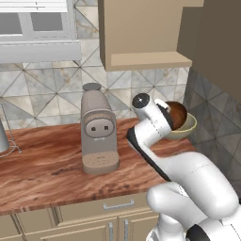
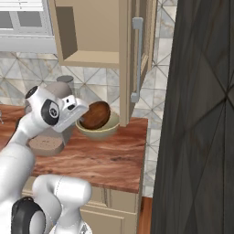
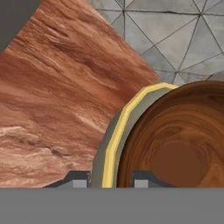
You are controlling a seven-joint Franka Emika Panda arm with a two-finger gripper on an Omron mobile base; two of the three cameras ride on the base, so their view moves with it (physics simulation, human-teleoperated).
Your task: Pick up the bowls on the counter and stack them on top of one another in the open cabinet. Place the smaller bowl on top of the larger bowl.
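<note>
The smaller bowl (image 1: 178, 112) (image 2: 94, 115) (image 3: 175, 144), dark reddish-brown, hangs tilted with its inside turned towards the hand. My gripper (image 1: 167, 117) (image 2: 81, 117) (image 3: 111, 180) is shut on its near rim. Right under and behind it, the larger bowl (image 1: 184, 130) (image 2: 100, 131) (image 3: 114, 140), pale olive-yellow, sits on the counter (image 1: 47, 164) (image 2: 105, 160) (image 3: 52, 109) near the right end. In the hand view its yellow rim shows between the fingertips, beside the brown wall. Above stands the open cabinet (image 1: 146, 60) (image 2: 91, 57) with a bare shelf board.
A taupe coffee machine (image 1: 98, 132) (image 2: 58, 87) stands on the counter left of the bowls. The cabinet's open door (image 2: 137, 59) hangs above the larger bowl's right side. A tall dark panel (image 2: 201, 114) closes off the right. Beige drawers (image 1: 117, 207) run below the counter.
</note>
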